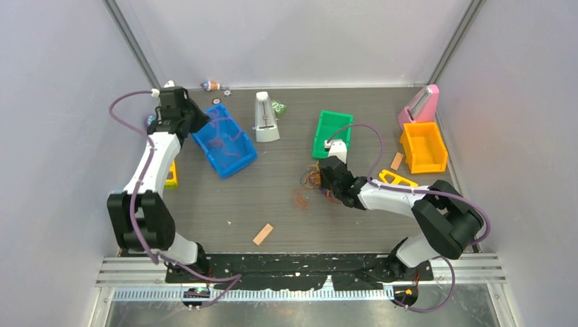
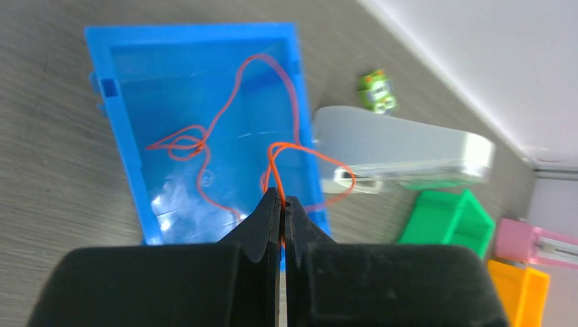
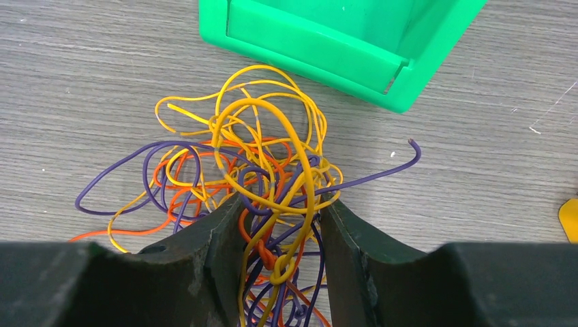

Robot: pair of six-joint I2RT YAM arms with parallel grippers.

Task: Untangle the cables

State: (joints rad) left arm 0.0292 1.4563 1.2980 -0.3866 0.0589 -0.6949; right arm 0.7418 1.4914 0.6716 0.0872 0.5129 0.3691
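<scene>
A tangle of yellow, orange and purple cables (image 3: 266, 157) lies on the table just in front of the green bin; in the top view the tangle (image 1: 313, 177) sits mid-table. My right gripper (image 3: 281, 201) stands open astride it, with loose strands and a knot between the fingers, none clamped. My left gripper (image 2: 282, 196) is shut on a thin orange-red cable (image 2: 232, 102), which loops down into the blue bin (image 2: 191, 33). In the top view the left gripper (image 1: 176, 109) hovers at the blue bin's (image 1: 204, 146) far left corner. A small red cable coil (image 1: 300, 199) lies apart on the table.
The green bin (image 1: 332, 133) stands behind the tangle. A grey wedge-shaped object (image 1: 265, 117) sits right of the blue bin. An orange bin (image 1: 423, 146) and a pink object (image 1: 419, 104) stand far right. A wooden stick (image 1: 263, 234) lies near the front.
</scene>
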